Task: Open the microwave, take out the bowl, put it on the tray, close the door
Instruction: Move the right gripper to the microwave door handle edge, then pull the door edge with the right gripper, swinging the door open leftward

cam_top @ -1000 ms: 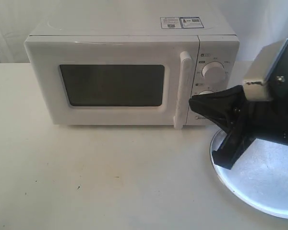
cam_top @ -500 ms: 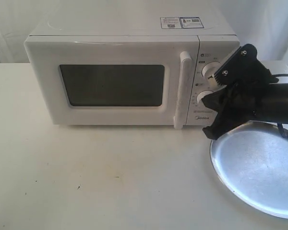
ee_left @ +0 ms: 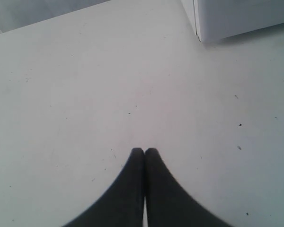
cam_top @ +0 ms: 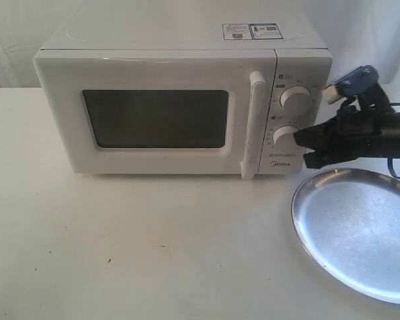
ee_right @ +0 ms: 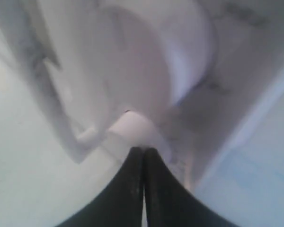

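The pale, off-white counter (cam_top: 153, 247) carries two things. A white microwave (cam_top: 160, 100) sits toward the back with its door (cam_top: 153, 117) shut. A round silver tray (cam_top: 360, 227) lies flat near the microwave's front right corner. A few dark specks (cam_top: 109, 261) dot the bare surface.

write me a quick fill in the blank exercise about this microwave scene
1. The door of the microwave is ____.
2. The right end effector, fingers shut, points at the ____ knob.
3. In the exterior view the tray lies to the ____ of the microwave.
4. The left end effector hangs shut above the bare ____.
Missing words: closed; lower; right; table.
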